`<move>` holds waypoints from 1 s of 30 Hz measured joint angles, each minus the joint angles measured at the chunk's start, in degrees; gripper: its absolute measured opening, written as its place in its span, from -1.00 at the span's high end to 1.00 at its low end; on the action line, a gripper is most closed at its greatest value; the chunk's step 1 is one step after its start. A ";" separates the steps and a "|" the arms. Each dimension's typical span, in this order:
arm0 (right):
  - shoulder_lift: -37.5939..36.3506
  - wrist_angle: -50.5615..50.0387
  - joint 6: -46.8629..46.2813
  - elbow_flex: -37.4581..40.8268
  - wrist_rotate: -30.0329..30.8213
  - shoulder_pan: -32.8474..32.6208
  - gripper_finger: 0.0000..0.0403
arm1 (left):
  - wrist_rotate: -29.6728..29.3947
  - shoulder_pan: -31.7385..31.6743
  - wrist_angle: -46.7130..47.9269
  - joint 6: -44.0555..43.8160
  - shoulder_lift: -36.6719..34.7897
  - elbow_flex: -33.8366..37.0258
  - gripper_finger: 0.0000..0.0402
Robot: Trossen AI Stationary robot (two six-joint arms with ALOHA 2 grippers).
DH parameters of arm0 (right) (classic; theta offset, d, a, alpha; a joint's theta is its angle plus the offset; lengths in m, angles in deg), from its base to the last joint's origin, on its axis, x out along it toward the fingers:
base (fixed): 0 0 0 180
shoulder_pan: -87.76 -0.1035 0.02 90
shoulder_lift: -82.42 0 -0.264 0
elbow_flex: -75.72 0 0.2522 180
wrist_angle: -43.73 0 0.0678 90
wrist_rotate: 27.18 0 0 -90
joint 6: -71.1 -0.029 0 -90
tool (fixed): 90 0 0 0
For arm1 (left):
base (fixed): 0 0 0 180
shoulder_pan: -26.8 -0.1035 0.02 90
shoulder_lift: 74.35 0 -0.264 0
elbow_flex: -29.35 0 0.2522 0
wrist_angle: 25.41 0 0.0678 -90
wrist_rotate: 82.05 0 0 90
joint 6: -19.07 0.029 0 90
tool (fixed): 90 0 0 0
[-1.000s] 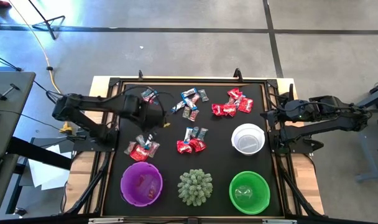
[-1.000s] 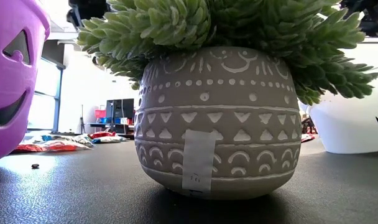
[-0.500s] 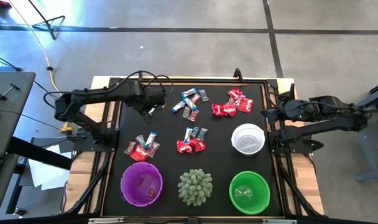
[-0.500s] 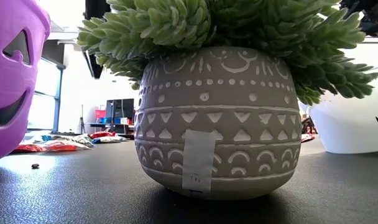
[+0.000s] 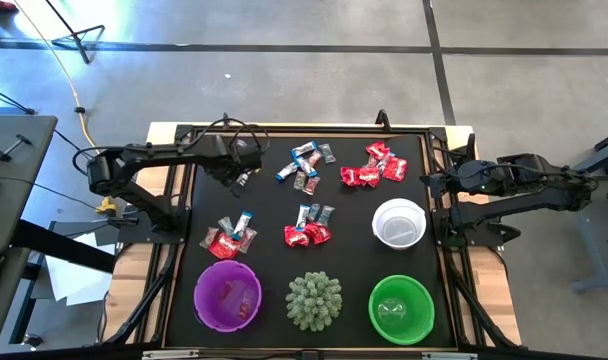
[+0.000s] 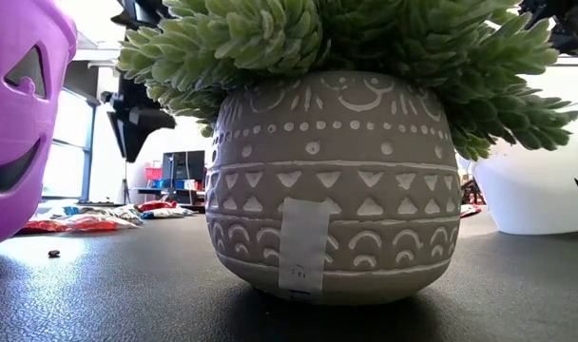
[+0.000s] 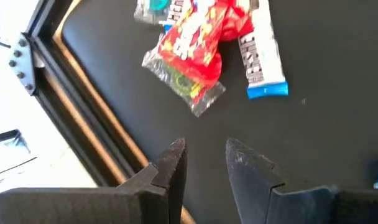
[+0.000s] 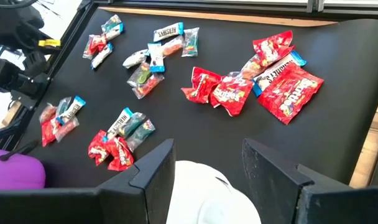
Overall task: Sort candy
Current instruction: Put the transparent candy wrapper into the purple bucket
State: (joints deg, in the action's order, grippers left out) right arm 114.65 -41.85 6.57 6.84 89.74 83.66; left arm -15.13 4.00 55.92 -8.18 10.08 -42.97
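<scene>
From above, the left gripper [image 5: 246, 176] hangs over the far left part of the black mat [image 5: 349, 205], its fingers too small here to judge, while the right gripper [image 5: 431, 184] waits at the mat's right edge beside the white bowl [image 5: 399, 223]. The candy [image 5: 304, 166] lies in loose clusters: one just right of the left gripper, a red cluster farther right, and two clusters nearer the purple bowl [image 5: 227, 295], the spiky plant [image 5: 314, 299] and the green bowl [image 5: 401, 308]. At table height, the patterned grey pot [image 6: 329, 180] fills the view, and the left gripper [image 6: 134, 123] shows as a dark shape pointing down, above sweets lying flat far behind. The left wrist camera shows the left gripper [image 7: 204, 163] with a small gap between its fingers, holding nothing, touching nothing; ahead of it lie a red wrapper and a white bar with blue ends [image 7: 261, 59], its long axis running roughly away from the fingers, lettering reading HERSHEY'S. The right wrist camera shows the right gripper [image 8: 207, 165] part open and empty above the white bowl, red packs beyond, writing unreadable.
</scene>
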 joint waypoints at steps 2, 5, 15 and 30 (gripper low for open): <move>0.00 -0.01 -0.14 0.00 0.02 -0.01 0.09 | 0.06 -0.97 -2.67 0.03 0.00 1.59 0.49; 0.00 -0.01 -2.25 0.00 0.02 0.00 0.09 | 1.58 -2.93 -6.10 0.78 0.00 3.50 0.49; 0.00 -0.02 -4.58 0.00 -0.28 0.00 0.09 | 5.73 -11.87 -11.49 4.26 0.00 6.49 0.49; 0.00 -0.02 -1.86 0.00 -2.31 0.00 0.09 | 7.55 -18.39 -15.51 3.26 0.00 7.66 0.49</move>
State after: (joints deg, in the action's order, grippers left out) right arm 114.65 -41.87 4.71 6.84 87.44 83.66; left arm -7.58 -14.39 40.41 -4.92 10.08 -35.32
